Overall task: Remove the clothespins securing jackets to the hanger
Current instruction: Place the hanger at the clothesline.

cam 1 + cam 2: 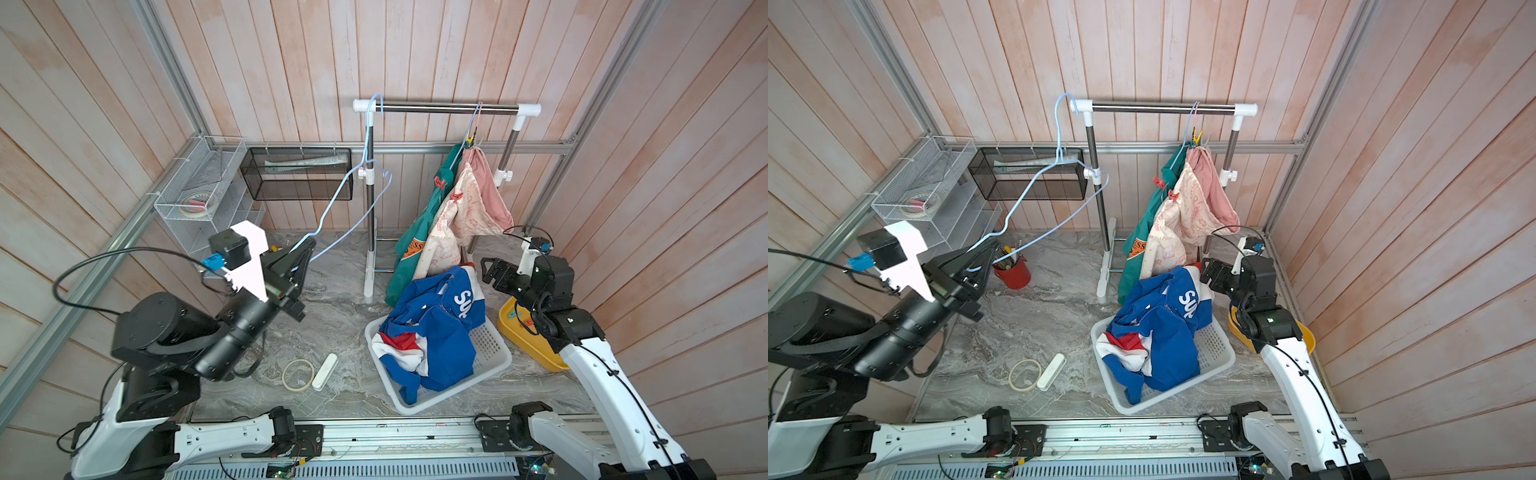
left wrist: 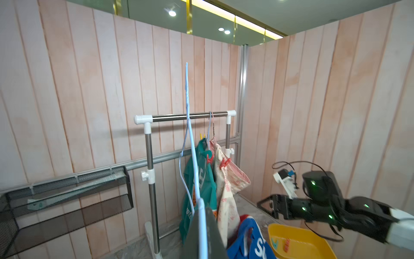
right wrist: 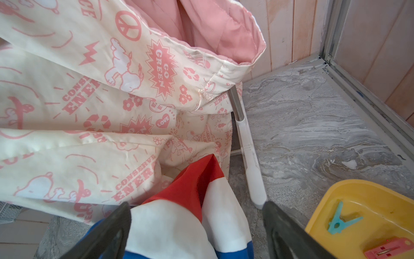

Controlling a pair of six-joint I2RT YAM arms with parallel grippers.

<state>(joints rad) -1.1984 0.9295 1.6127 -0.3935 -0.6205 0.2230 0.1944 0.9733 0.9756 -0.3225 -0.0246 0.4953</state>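
Observation:
My left gripper (image 1: 309, 243) (image 2: 202, 208) is shut on a bare light-blue wire hanger (image 1: 365, 166) (image 1: 1059, 137); its hook rises near the rack's left end. On the rail's right end hang a teal jacket (image 1: 419, 224) and a cream pink-printed jacket (image 1: 469, 208). Each carries a red clothespin (image 1: 439, 181) (image 1: 457, 195), also seen in the left wrist view (image 2: 209, 159) (image 2: 224, 163). A blue jacket (image 1: 432, 332) lies heaped in a white basket (image 1: 494, 353). My right gripper (image 1: 487, 271) (image 3: 197, 206) stands open just above the blue jacket's red and white panel.
A yellow tray (image 1: 540, 353) (image 3: 358, 201) under the right arm holds a teal clip (image 3: 340, 220) and a coral clothespin (image 3: 389, 249). A yellow clip (image 1: 470, 139) sits by the hanger hooks. A tape ring (image 1: 298, 374), white stick (image 1: 325, 371), red pen cup (image 1: 1013, 270) and wall baskets (image 1: 299, 174) stand left.

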